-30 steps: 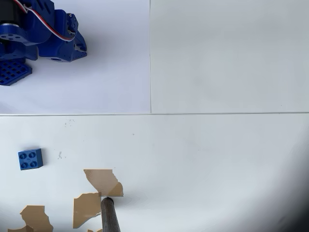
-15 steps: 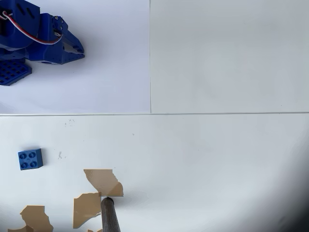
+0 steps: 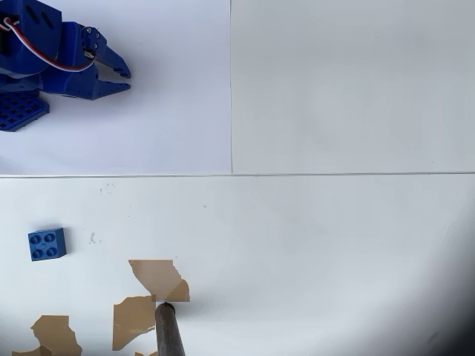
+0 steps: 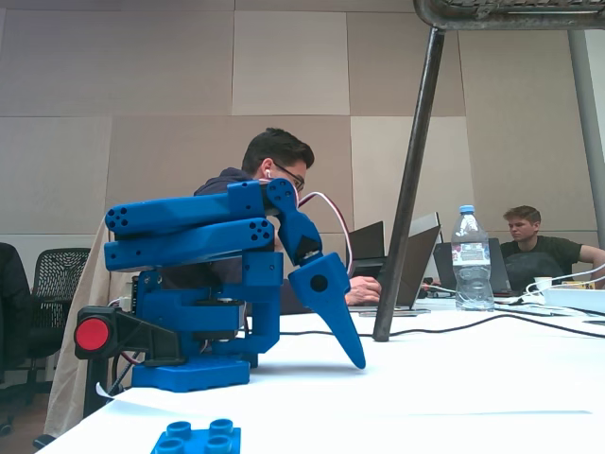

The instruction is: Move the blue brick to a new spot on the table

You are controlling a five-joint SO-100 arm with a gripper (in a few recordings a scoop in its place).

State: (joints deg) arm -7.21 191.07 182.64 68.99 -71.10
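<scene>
Hand (image 3: pixel 125 79): dark blue, two pointed jaws, seen from overhead near the desk's top-left corner; jaws slightly parted, a narrow gap between the tips, nothing held. In the fixed view the hand (image 4: pixel 357 357) slopes downward with its tip close above the desk surface, arm folded back over its base.

Blue brick (image 3: pixel 47 244): small, square, four studs up, lying flat near the left edge of the desk in the overhead view, well apart from the hand. In the fixed view the blue brick (image 4: pixel 197 440) sits at the near edge, in front of the arm's base.

Desk (image 3: pixel 334 245): white, thin seam lines crossing it, chipped tan patches (image 3: pixel 156 278) near the bottom edge, to the right of the brick.

Blue perforated base plate (image 3: pixel 18 111): at the top-left corner, beside the arm.

Dark pole (image 3: pixel 168 331): standing on the desk at the chipped patches.

Background, fixed view: water bottle (image 4: pixel 470 258), laptops, two seated people.
</scene>
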